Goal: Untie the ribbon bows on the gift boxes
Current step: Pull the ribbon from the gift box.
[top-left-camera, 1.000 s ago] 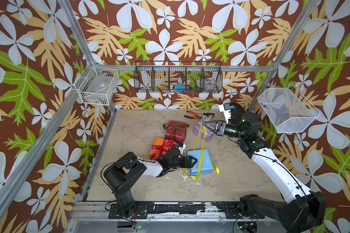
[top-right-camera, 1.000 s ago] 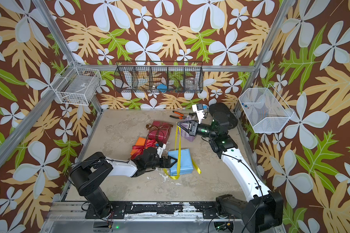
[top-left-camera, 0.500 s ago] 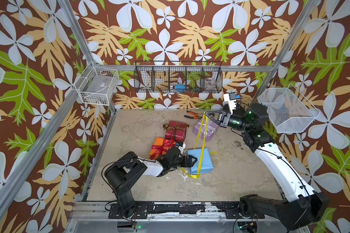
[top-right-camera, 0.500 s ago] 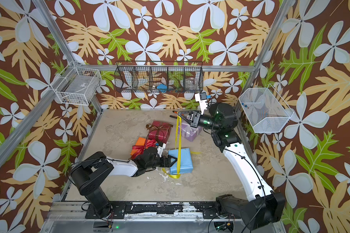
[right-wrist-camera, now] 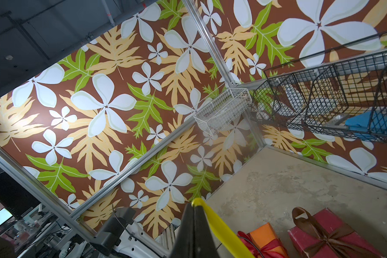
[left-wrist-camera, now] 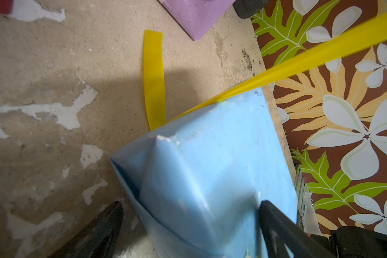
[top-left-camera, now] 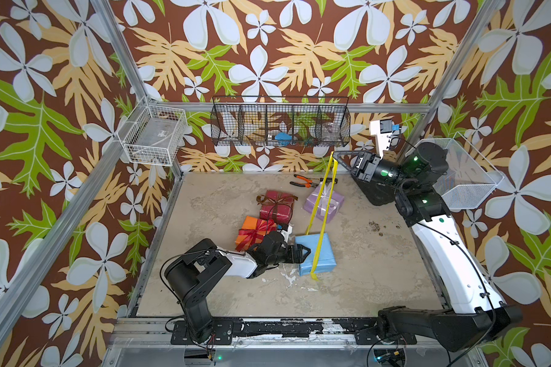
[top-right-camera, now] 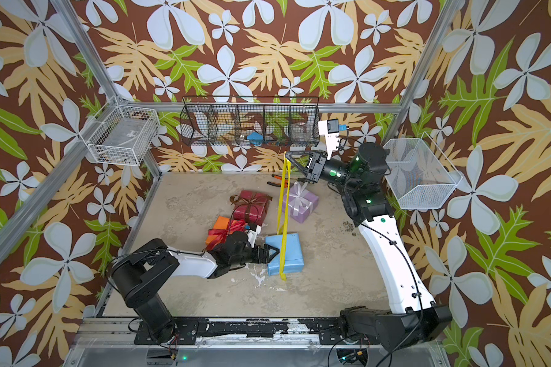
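On the table, the light blue box sits between the widely spread fingers of the left end effector; whether they touch it is unclear. To the left of the box, the orange box is partly hidden by the left arm. Above and behind the box, the right end effector pinches the yellow ribbon, higher than a moment ago. The ribbon's tail in front of the box is now shorter.

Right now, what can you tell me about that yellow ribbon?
The yellow ribbon is a narrow, shiny satin strip, its bow undone. The right gripper pinches it high above the table, two strands running down to the light blue box, one crossing its top. A flat end lies on the table beside it.
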Available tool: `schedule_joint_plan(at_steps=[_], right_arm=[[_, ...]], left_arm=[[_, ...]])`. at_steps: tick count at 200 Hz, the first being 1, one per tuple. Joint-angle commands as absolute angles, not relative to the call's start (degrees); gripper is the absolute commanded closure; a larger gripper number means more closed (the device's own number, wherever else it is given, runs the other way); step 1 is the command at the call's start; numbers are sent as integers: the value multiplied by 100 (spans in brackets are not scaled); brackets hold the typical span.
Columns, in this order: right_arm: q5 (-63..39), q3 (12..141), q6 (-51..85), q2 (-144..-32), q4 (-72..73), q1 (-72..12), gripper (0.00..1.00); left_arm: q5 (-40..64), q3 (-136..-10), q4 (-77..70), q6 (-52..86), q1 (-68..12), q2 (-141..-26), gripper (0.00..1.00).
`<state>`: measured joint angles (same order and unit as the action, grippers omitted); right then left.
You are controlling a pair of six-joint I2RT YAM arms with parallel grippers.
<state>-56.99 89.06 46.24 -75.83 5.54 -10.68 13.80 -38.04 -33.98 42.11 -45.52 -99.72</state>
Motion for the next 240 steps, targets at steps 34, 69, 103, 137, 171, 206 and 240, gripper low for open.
schedule_joint_plan(at_steps=[34,69,103,137,171,206,240], right_arm=[[-5536,9597,4815,-7714,1277,-923,100],[-5529,10109,4894,-7817,1283,-900,100],[-5535,10453,4907,-7860,1248,-828,100],[-5537,10603,5009,-7895,1256,-597,100],[-5644,10996,5187,-8002,1318,-305,100],[-5689,11401,5247,-8118,1268,-155,100],[-5726,11733,5338,-8240,1239,121,100]], left_arm=[[1225,-3762,-2157,3929,-4556,-10028,4],[1223,-3779,-2129,3916,-4561,-10020,4],[1208,-3800,-2083,3885,-4562,-9972,4],[1204,-3823,-2056,3868,-4561,-9932,4],[1204,-3841,-2020,3861,-4561,-9921,4],[1196,-3850,-2005,3853,-4557,-9923,4],[1204,-3867,-2004,3843,-4561,-9940,4]])
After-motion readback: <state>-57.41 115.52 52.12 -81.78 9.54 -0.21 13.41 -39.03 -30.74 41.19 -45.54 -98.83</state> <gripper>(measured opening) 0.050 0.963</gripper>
